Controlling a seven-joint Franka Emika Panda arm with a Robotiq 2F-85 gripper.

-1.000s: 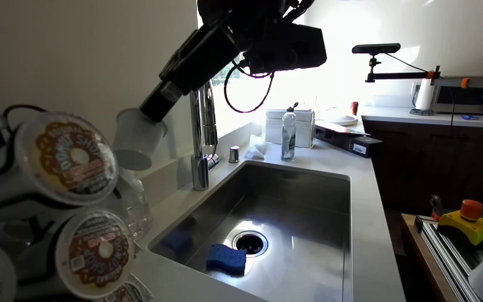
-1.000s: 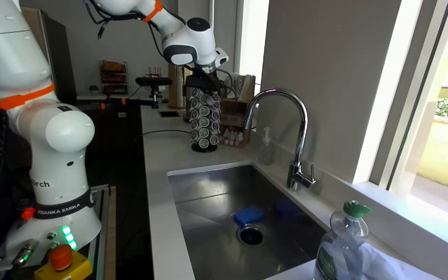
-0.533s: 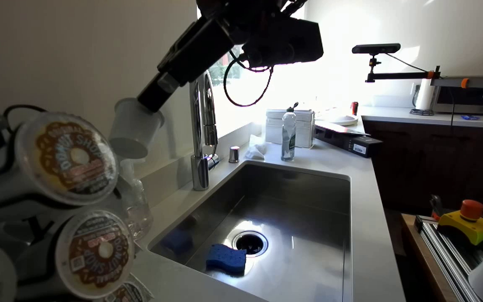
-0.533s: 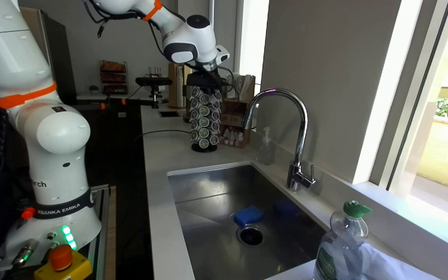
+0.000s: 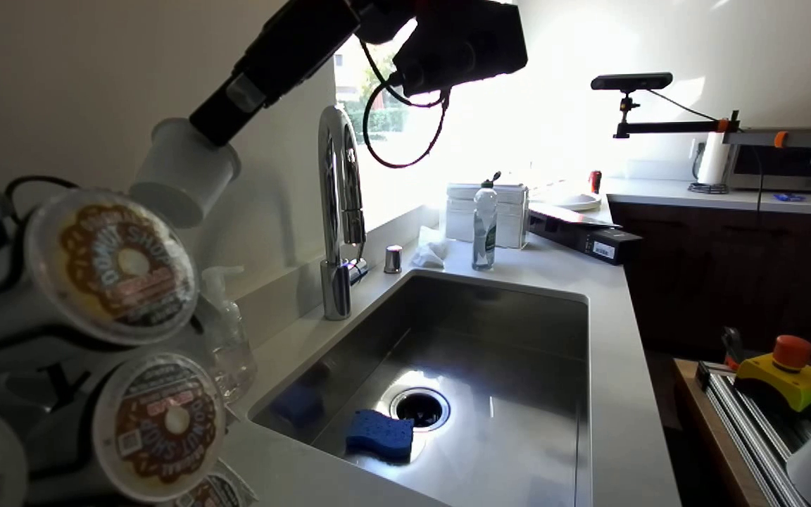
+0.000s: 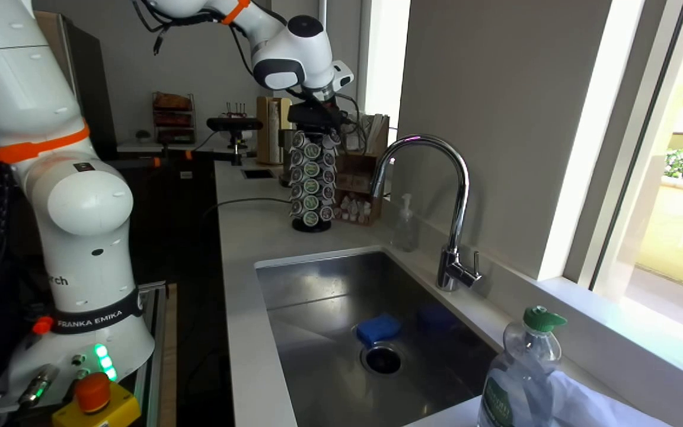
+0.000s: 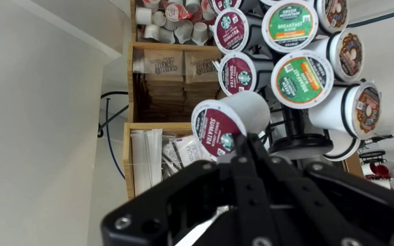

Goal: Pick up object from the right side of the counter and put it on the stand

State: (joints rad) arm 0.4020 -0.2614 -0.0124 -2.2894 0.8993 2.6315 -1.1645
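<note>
White arm (image 6: 88, 201) extended over counter (image 6: 243, 243), end effector (image 5: 210, 128) slanted down, pinching coffee pod (image 5: 181, 174).

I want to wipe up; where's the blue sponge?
In an exterior view, the blue sponge lies in the sink, to the lower left of the drain.

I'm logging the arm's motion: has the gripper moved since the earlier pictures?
Yes. Judged against the fixed tap in an exterior view, the gripper has moved up and toward the picture's left.
</note>
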